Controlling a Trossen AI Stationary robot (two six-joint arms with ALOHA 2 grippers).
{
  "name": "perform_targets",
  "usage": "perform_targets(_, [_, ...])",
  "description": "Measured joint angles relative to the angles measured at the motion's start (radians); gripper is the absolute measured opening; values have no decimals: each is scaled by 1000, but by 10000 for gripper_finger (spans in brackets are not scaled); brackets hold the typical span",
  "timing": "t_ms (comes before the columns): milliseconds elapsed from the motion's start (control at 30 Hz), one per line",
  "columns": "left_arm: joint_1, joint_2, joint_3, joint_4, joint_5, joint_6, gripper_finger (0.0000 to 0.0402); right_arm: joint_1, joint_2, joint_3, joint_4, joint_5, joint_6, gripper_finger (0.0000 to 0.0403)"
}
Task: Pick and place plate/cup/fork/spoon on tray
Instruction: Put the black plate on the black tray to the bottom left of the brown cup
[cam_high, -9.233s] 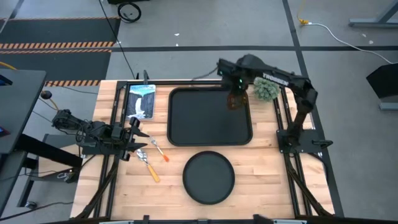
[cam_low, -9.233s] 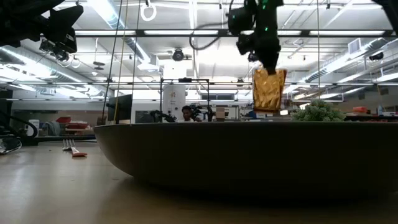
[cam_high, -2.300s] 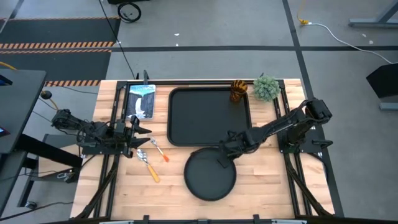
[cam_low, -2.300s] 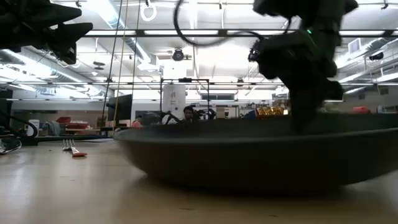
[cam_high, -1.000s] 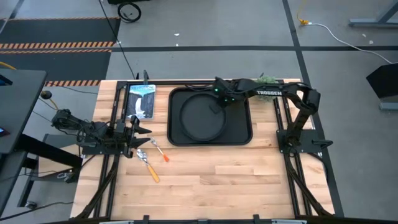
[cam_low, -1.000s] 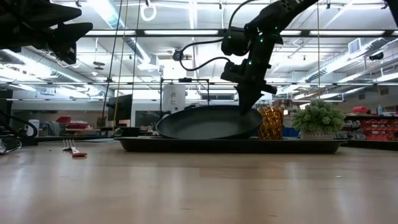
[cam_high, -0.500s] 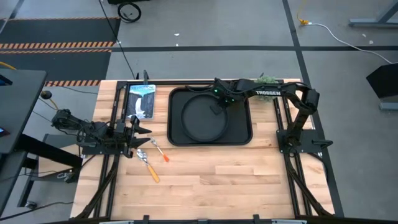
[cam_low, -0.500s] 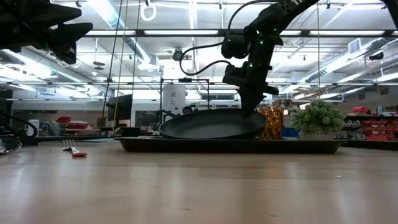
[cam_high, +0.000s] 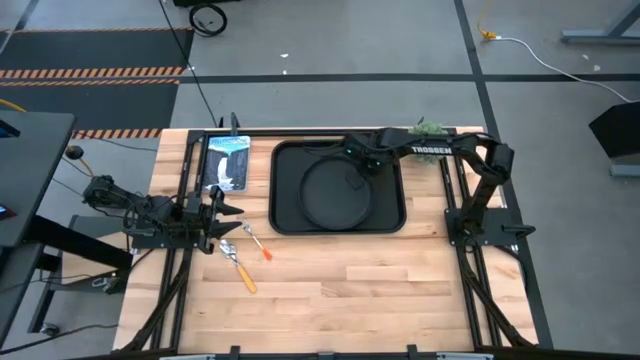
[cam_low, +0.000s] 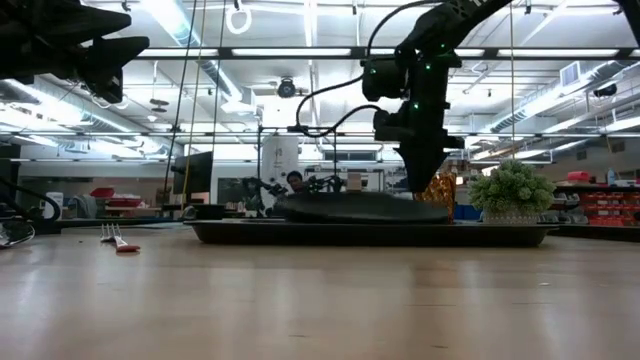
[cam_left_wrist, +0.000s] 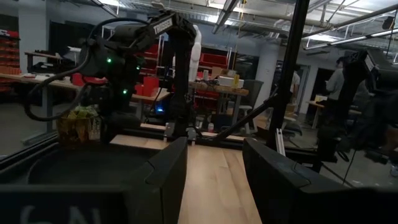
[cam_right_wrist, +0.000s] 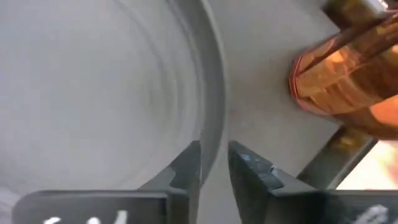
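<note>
While arm hides cup, right claw (cam_right_wrist: 214, 163) straddles plate (cam_high: 333, 193) rim.

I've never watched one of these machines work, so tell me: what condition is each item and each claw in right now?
plate: lying flat on the tray.
cup: upright on the tray, beside the plate.
fork: on the table, untouched.
spoon: on the table, untouched.
right gripper: fingers astride the plate's rim.
left gripper: open, waiting near the cutlery.

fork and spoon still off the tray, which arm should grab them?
Left. The left hand waits open beside the fork and spoon on the table's left. The right hand is over the tray, at the plate's rim.
</note>
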Motion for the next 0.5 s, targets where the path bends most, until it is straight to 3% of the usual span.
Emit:
perform_targets(133, [0, 0, 0, 0, 0, 0, 165, 27, -5, 14, -17, 3, -4, 102])
perform_targets(267, [0, 0, 0, 0, -6, 0, 165, 109, -7, 22, 61, 27, -129, 102])
perform_targets(367, [0, 0, 0, 0, -8, -6, 165, 180, -7, -22, 171, 28, -209, 101])
perform_targets(500, [0, 0, 0, 0, -8, -24, 165, 231, -7, -92, 171, 15, -221, 101])
